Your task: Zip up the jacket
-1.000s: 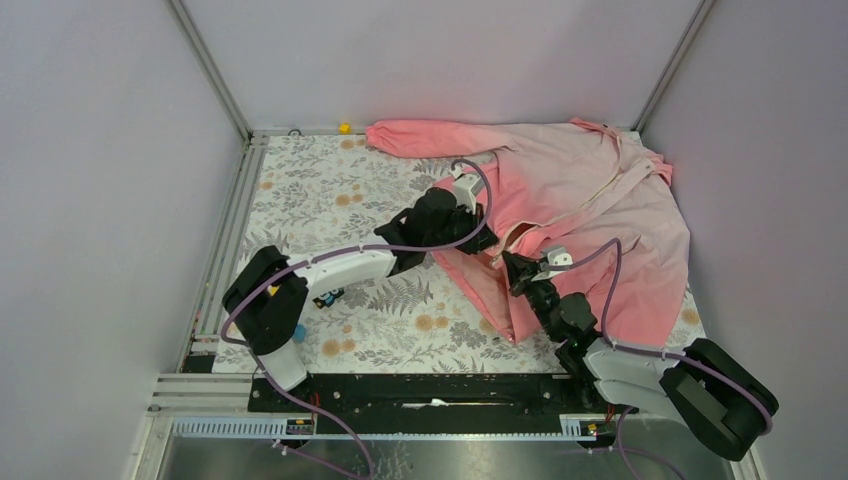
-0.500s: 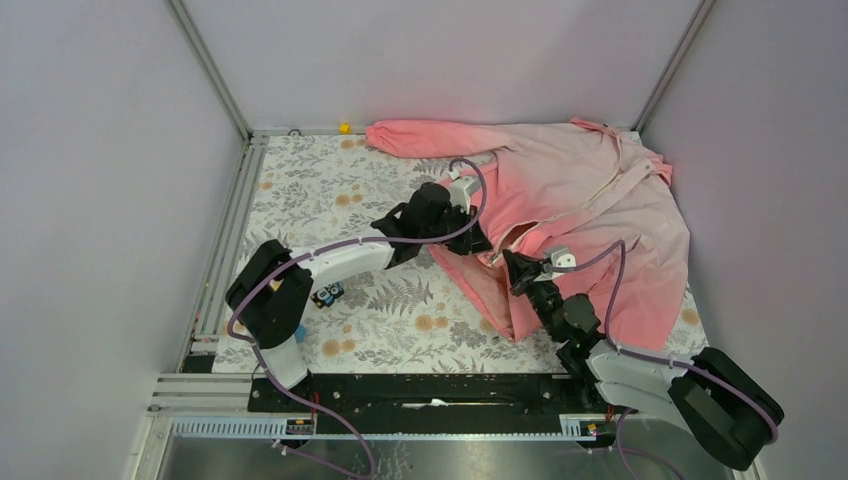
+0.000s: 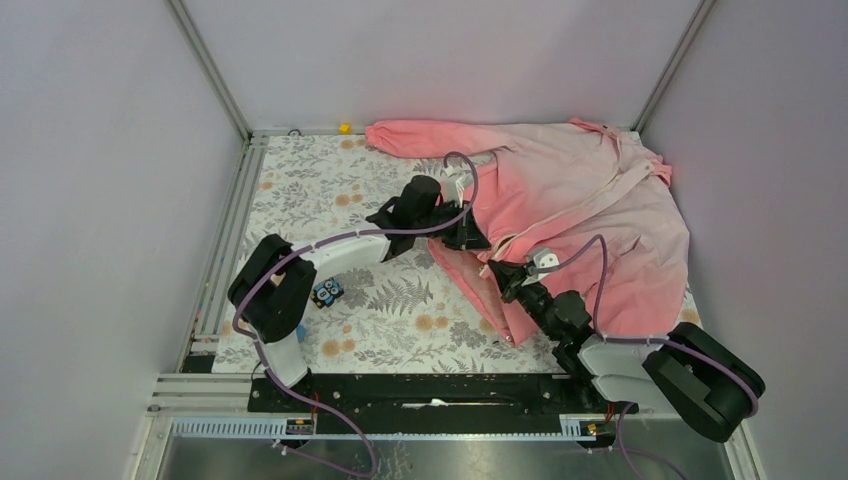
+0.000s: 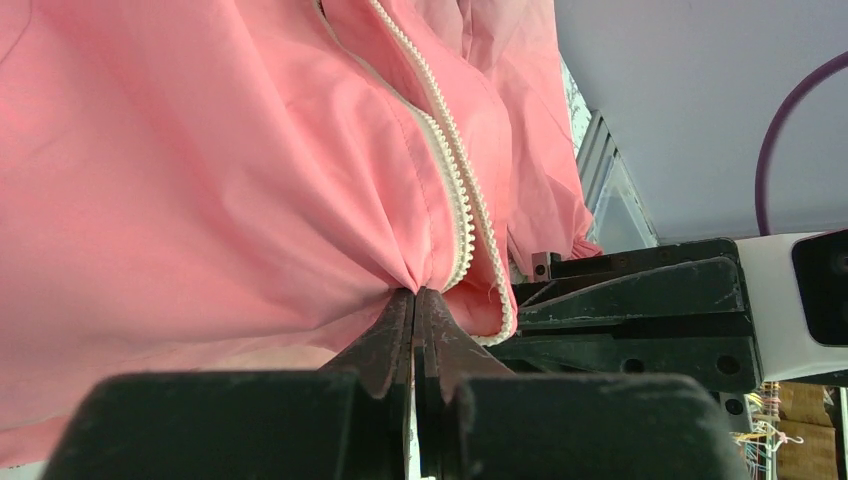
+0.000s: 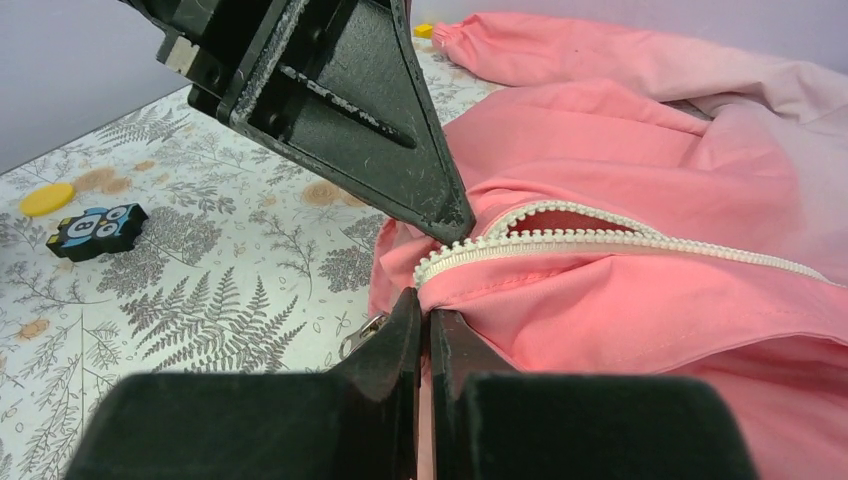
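The pink jacket (image 3: 600, 200) lies spread over the back right of the table, its white zipper (image 5: 600, 243) open near the bottom hem. My left gripper (image 3: 476, 243) is shut on a pinch of jacket fabric (image 4: 300, 200) just beside the zipper teeth (image 4: 455, 190). My right gripper (image 3: 503, 276) is shut on the other front edge, right under its row of teeth (image 5: 520, 245). The two grippers almost touch; the left gripper's fingers (image 5: 340, 110) fill the upper part of the right wrist view. A metal zipper pull (image 5: 362, 335) pokes out left of the right gripper's fingertips (image 5: 405, 320).
A small black and blue toy block (image 3: 326, 292) lies on the floral tablecloth (image 3: 330, 200) by the left arm, with a yellow disc (image 5: 47, 198) near it. A small yellow piece (image 3: 344, 128) sits at the back edge. Walls enclose the table on three sides.
Both grippers have shifted slightly toward the front, still holding the jacket's front edges, and the lower hem has followed. The right arm's elbow has swung in toward the middle.
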